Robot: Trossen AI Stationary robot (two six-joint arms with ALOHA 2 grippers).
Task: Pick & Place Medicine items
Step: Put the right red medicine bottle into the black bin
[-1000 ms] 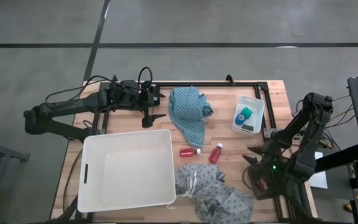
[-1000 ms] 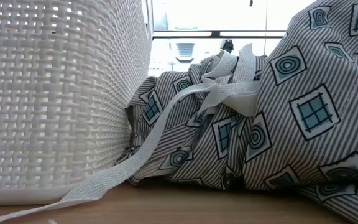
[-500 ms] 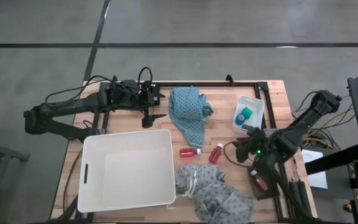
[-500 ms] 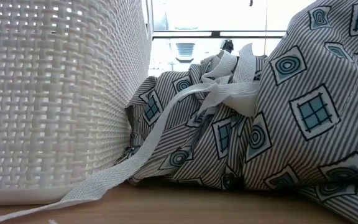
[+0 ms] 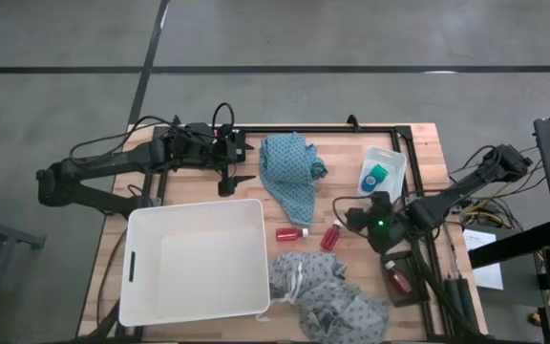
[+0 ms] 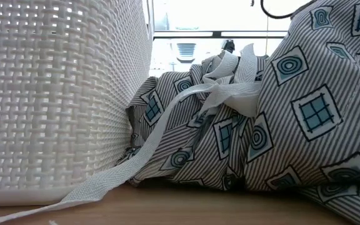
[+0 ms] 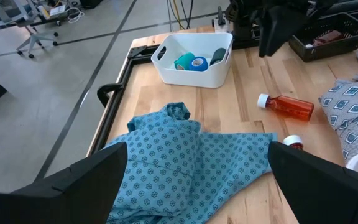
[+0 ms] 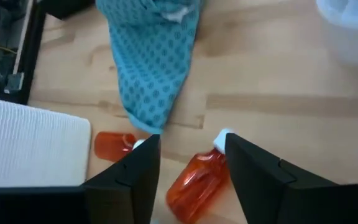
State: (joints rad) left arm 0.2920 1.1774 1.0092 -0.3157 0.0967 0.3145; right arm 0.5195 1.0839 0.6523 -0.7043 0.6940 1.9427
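Right end effector [image 5: 344, 216] is extended low over the desk [image 5: 418, 143] from the right side, its arm stretched nearly flat, fingers apart and holding nothing. In the right wrist view the two dark fingers [image 8: 132, 177] straddle a red bottle [image 8: 197, 177] lying directly ahead, white cap pointing away; no contact is visible. That bottle [image 5: 331, 235] lies near the desk centre, just beside the end effector. A second red bottle [image 5: 291, 233] lies to its left, at the tip of the teal patterned cloth [image 5: 292, 175]. A third red bottle [image 5: 399, 280] rests in the dark tray [image 5: 418, 296] at the right near edge. The teal-green roll [image 5: 379, 174] and blue round piece [image 5: 368, 181] sit in the small white bin [image 5: 396, 164] at the far right. Left end effector [image 5: 232, 183] hangs at the far left, fingers spread and empty, just beyond the large white basket [image 5: 196, 259]. A grey patterned cloth [image 5: 330, 291] lies right of the basket.
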